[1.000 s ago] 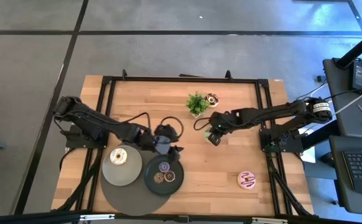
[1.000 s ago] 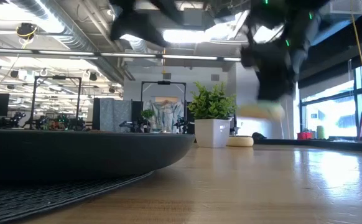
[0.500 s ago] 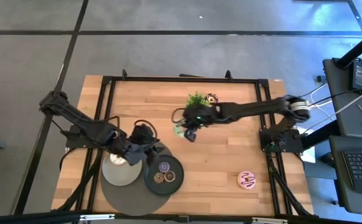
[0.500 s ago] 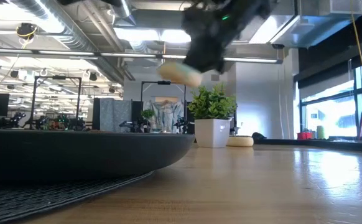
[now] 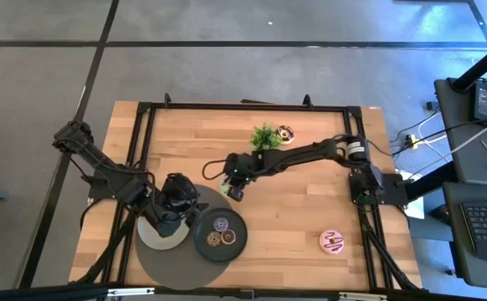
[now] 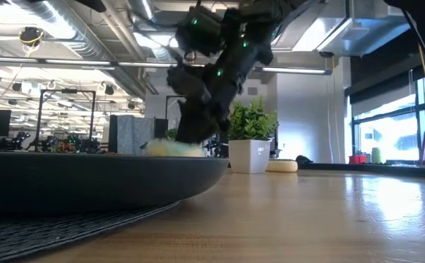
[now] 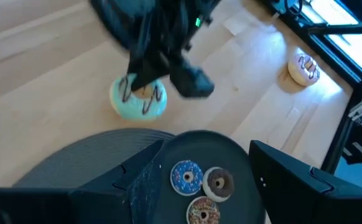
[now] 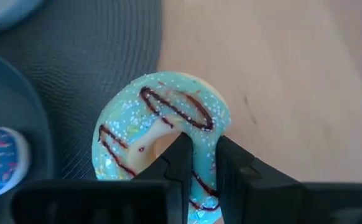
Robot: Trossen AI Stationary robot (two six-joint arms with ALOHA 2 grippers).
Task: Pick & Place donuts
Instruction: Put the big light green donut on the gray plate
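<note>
Green-iced donut point(image 8: 162, 134) is pinched through its ring by right gripper point(image 5: 235, 189), low beside dark plate point(image 5: 235, 242) holding three tiny donuts point(image 7: 203, 186). Judgement: set it down on the table beside the plate before letting go. Left gripper point(image 5: 179, 201) hovers spread above grey plate point(image 5: 147, 237).

The right arm reaches across the wooden desk point(image 5: 294, 209), its pincer point(image 5: 234, 186) low just beside the dark plate point(image 5: 205, 242), which carries three tiny donuts point(image 5: 221, 232). The left arm is folded back, its pincer point(image 5: 175, 202) over the grey plate point(image 5: 153, 237). A pink striped donut point(image 5: 333, 242) lies well apart near the right edge; a small green plant point(image 5: 265, 136) and another donut point(image 5: 286, 132) stand at the far edge.
</note>
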